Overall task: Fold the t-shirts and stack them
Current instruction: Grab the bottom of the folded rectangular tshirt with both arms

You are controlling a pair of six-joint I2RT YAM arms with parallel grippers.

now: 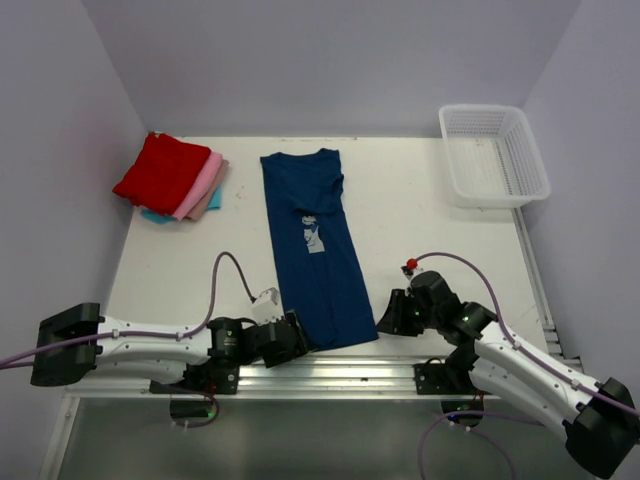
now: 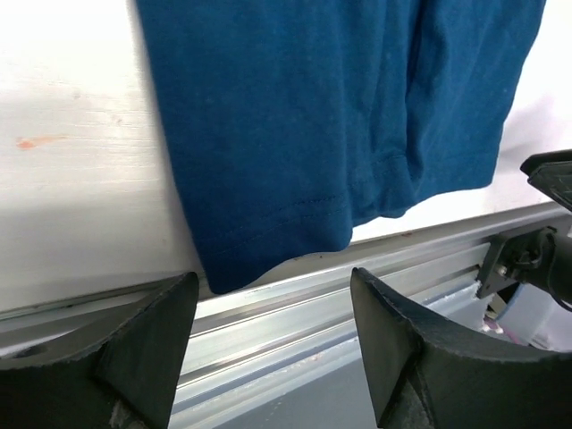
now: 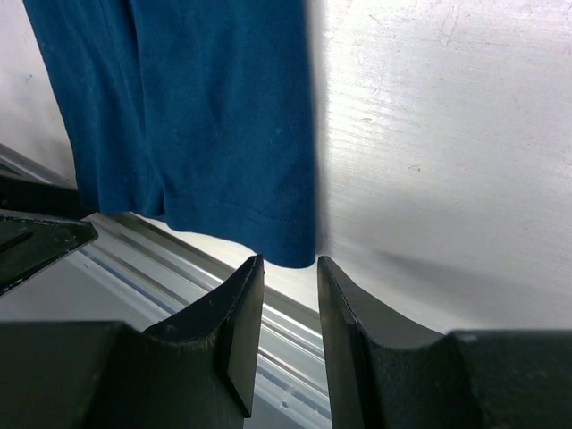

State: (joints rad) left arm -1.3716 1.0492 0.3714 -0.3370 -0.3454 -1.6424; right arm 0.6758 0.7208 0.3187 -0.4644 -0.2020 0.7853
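The navy blue t-shirt (image 1: pixel 315 250) lies flat in the middle of the table, folded lengthwise into a narrow strip, pale print up, hem at the near edge. My left gripper (image 1: pixel 296 337) is at its near left hem corner. In the left wrist view (image 2: pixel 273 299) the jaws stand wide open, with the hem corner (image 2: pixel 234 268) just beyond them. My right gripper (image 1: pixel 391 316) is at the near right hem corner. In the right wrist view (image 3: pixel 289 265) the jaws are open a narrow gap, empty, with the corner (image 3: pixel 288 248) just past the tips. Folded red, pink and teal tees (image 1: pixel 170 177) are stacked at the far left.
A white mesh basket (image 1: pixel 493 155) stands at the far right corner. An aluminium rail (image 2: pixel 357 295) runs along the table's near edge right under both grippers. Walls close in the table on three sides.
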